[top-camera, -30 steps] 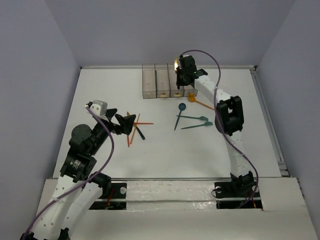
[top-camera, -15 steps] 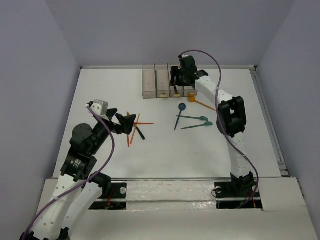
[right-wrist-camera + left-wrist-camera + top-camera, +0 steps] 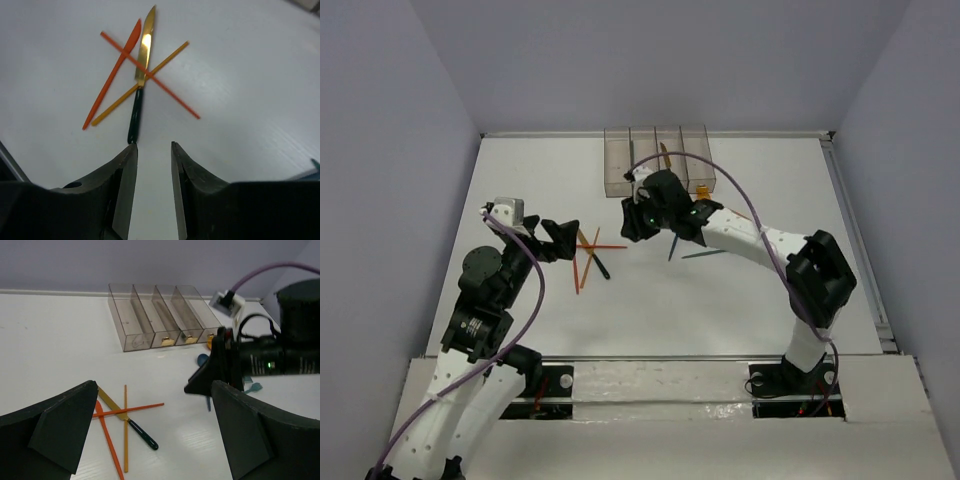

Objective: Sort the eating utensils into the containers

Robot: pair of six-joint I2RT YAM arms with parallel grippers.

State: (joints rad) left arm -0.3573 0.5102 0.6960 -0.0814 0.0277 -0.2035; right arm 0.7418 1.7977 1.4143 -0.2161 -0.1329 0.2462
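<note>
The containers (image 3: 655, 160), four joined clear smoky bins, stand at the back; they also show in the left wrist view (image 3: 160, 315). A gold knife (image 3: 665, 155) lies in the third bin. A pile lies at the centre left: a gold-bladed knife with a dark green handle (image 3: 142, 55), an orange knife-shaped piece (image 3: 112, 75) and two crossed orange sticks (image 3: 150, 75). My right gripper (image 3: 152, 150) is open and empty, just right of the pile, with its tips by the knife handle. My left gripper (image 3: 155, 430) is open and empty on the pile's left side.
A blue spoon (image 3: 202, 360) and a teal fork (image 3: 255, 386) lie right of the pile, partly hidden under my right arm (image 3: 740, 235). An orange spoon handle (image 3: 735, 212) shows behind that arm. Grey walls enclose the white table (image 3: 520, 180).
My right gripper has left the bins and swung forward and left to the pile. A gold knife now lies in the third bin. My left gripper shifted slightly left.
</note>
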